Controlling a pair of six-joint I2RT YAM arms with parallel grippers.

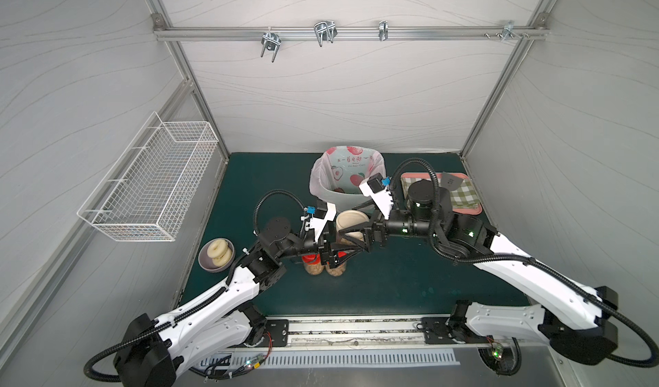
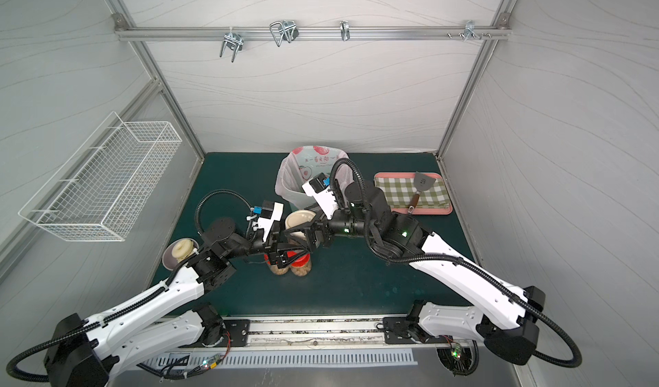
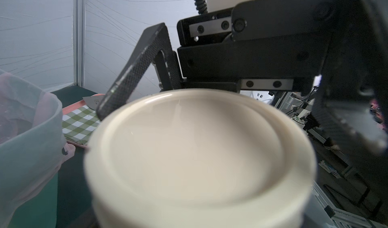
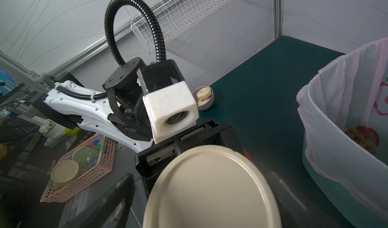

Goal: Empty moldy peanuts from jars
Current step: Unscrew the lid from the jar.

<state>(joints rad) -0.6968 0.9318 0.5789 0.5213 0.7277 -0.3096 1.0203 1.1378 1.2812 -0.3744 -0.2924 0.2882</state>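
1. Beige-lidded jar [image 1: 351, 220]: short, wide and clear-walled. Its smooth matte lid [image 3: 195, 149] has a raised rim and a shallow dished centre. I see it mid-mat, just in front of the bin, between my two pincers.
2. Red-lidded jars [image 1: 313, 268] [image 1: 337, 269]: two, taller and slimmer, with clear walls. They stand side by side just nearer me than item 1, lids partly under my left wrist.
3. Moldy peanuts [image 1: 336, 271]: small tan oval kernels packed as a pale brown mass behind the glass of all three jars. A further heap [image 4: 361, 138] lies in the bottom of the bin.
4. Left pincer [image 1: 344, 245]: black, jaws spread wide about the glass body of item 1 below its lid, holding it.
5. Right pincer [image 3: 233, 126]: angular black fingers [image 3: 136, 69] with a woven, dimpled texture. The jaws are at full spread astride the lid with a gap on one side, gripping nothing.
6. Bin [image 4: 336, 147]: mint-green plastic with a rounded rim, lined with a thin pink printed bag [image 1: 342, 164].
7. Mat [image 1: 392, 289]: dark green and flat.
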